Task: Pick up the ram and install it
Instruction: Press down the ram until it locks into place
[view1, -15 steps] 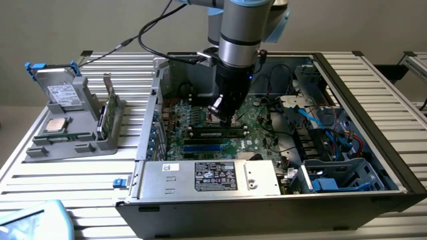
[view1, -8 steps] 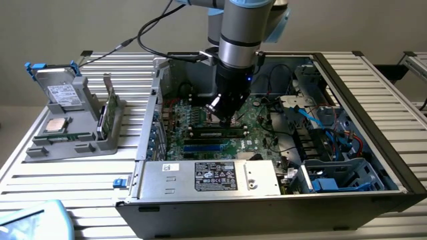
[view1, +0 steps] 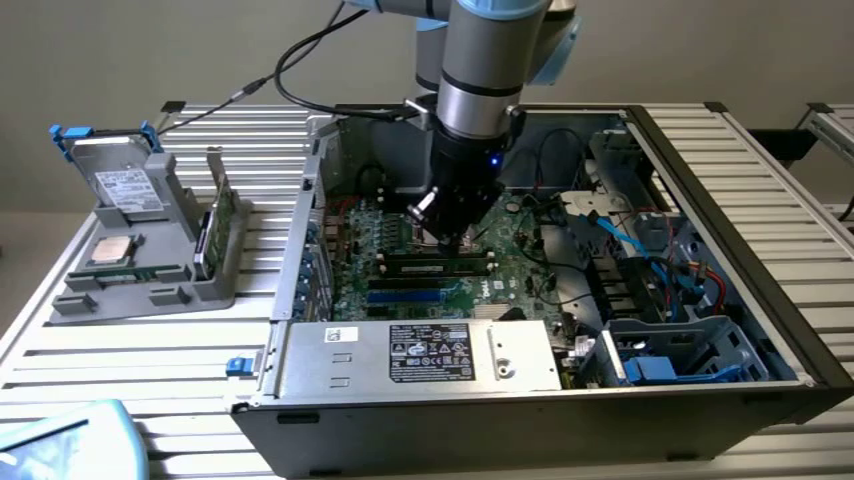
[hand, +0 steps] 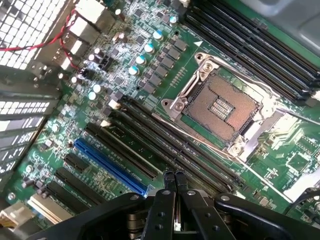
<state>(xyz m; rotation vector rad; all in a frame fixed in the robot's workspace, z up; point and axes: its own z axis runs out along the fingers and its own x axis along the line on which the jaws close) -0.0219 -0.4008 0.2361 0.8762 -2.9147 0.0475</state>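
- Exterior view: the black end effector (view1: 447, 237) hangs inside the open black computer case (view1: 747, 200), just over the green motherboard (view1: 400, 235). The thin green ram stick (view1: 434, 266) lies seated in a slot below it, long axis running across the view.
- Wrist view: the fingers (hand: 168, 186) are pressed together, holding nothing, above the long black memory slots (hand: 170, 145) beside the square processor socket (hand: 220, 105).

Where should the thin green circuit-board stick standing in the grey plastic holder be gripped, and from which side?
Probably at the middle of its upper long edge, coming straight down from above. The thin green circuit-board stick stands on edge in the grey plastic holder, so its lower edge is seated and its top is free. Its two flat faces suit a pinch across its thickness.
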